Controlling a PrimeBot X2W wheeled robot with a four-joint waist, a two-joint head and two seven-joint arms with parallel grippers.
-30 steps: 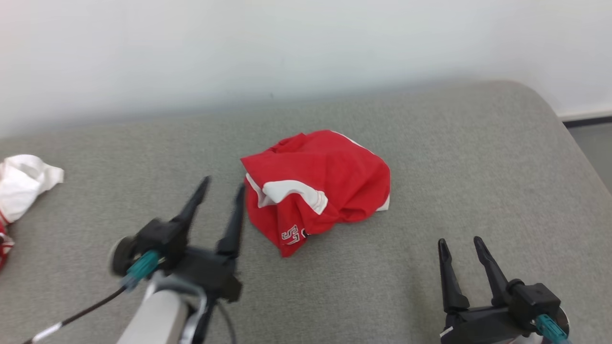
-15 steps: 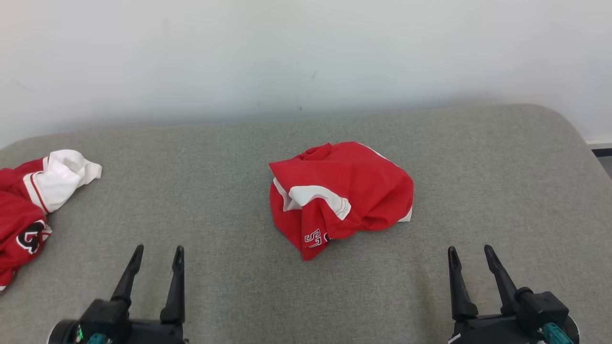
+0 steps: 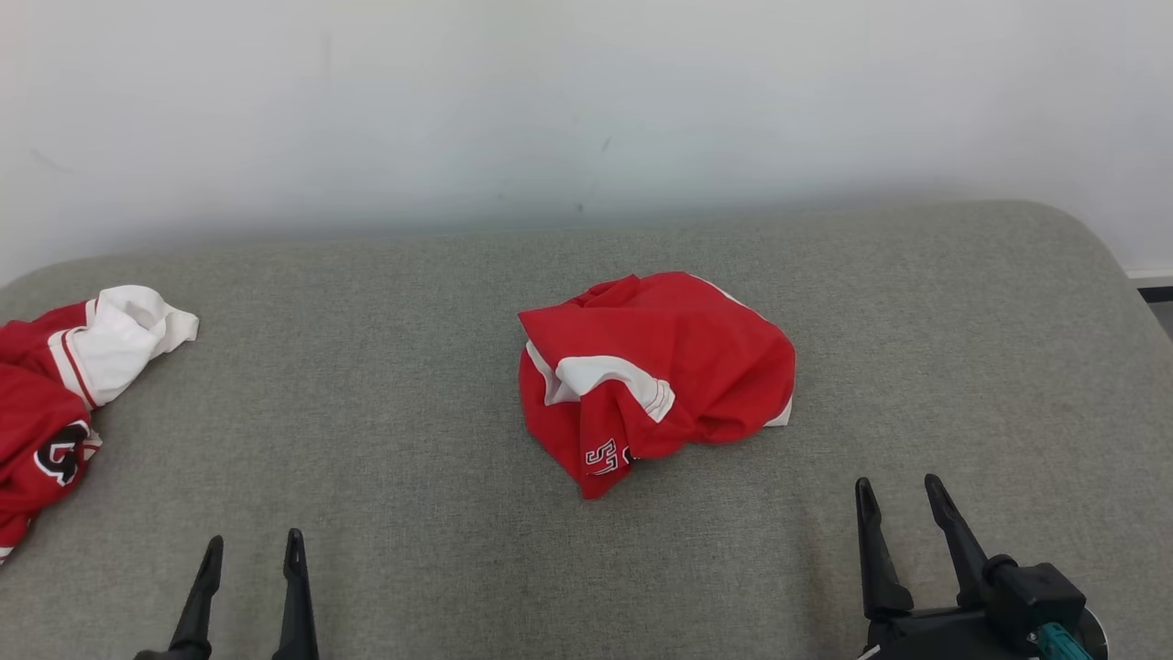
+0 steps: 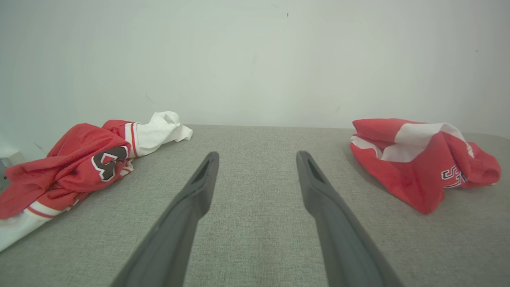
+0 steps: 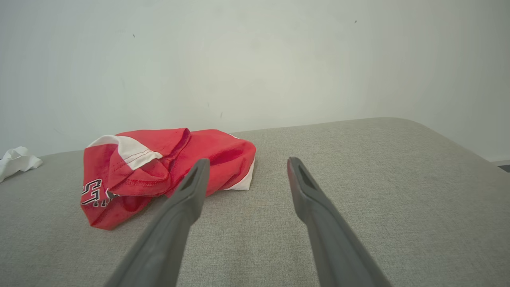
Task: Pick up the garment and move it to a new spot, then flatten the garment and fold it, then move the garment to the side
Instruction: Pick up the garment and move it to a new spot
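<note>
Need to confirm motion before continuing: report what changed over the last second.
The left gripper drew back from beside the red garment toward the robot, open, holding nothing. The head view shifted too. The right gripper stayed put, open; the garment lies crumpled as before.

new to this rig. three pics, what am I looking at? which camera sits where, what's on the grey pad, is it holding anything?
It is a wheeled robot with two arms, each ending in a two-fingered claw. The wide picture comes from a camera on its head, looking down: the left claw shows at the lower left and the right claw at the lower right. The other two pictures come from a camera on each wrist, looking along that claw's own dark fingers. On the grey fabric-covered surface a crumpled red jersey with white panels lies in the middle. A second red-and-white jersey lies at the robot's far left. Both claws are open and empty.
</note>
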